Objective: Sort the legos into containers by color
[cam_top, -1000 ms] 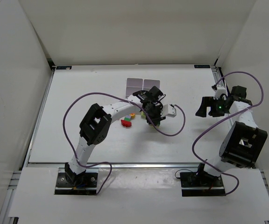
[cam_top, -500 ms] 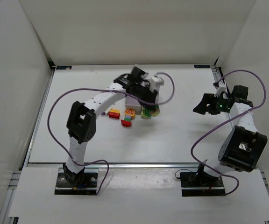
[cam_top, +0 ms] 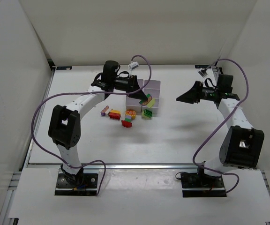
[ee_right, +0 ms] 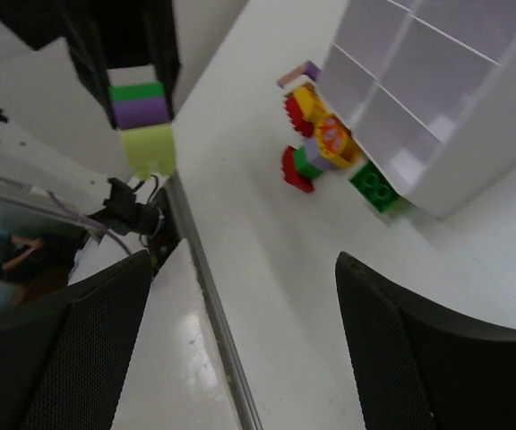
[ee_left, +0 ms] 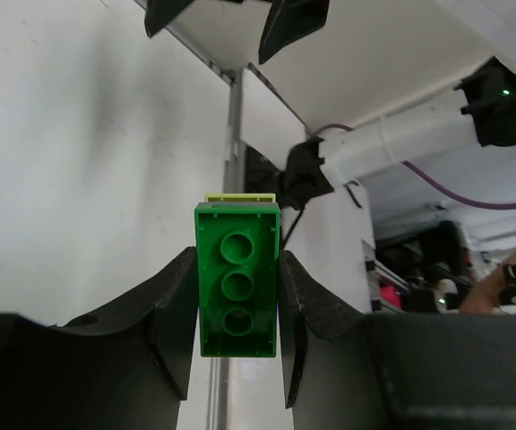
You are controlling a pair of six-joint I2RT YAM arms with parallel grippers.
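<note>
Studded green plastic brick (ee_left: pixel 237 305) pinched in left gripper (ee_left: pixel 236 262), right gripper (ee_right: pixel 242 278) spread wide, empty

One left gripper (ee_left: pixel 236 269) and one right gripper (cam_top: pixel 184 97); one joined block of white containers (cam_top: pixel 153 85); one three-colour stack of legos (ee_right: pixel 141 114); roughly five loose pieces (cam_top: pixel 126 123) on one bench (cam_top: pixel 78 136).

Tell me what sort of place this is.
Probably a robotics lab test cell: a left arm and right arm bolted to a white-walled table, legos beside sorting containers.
</note>
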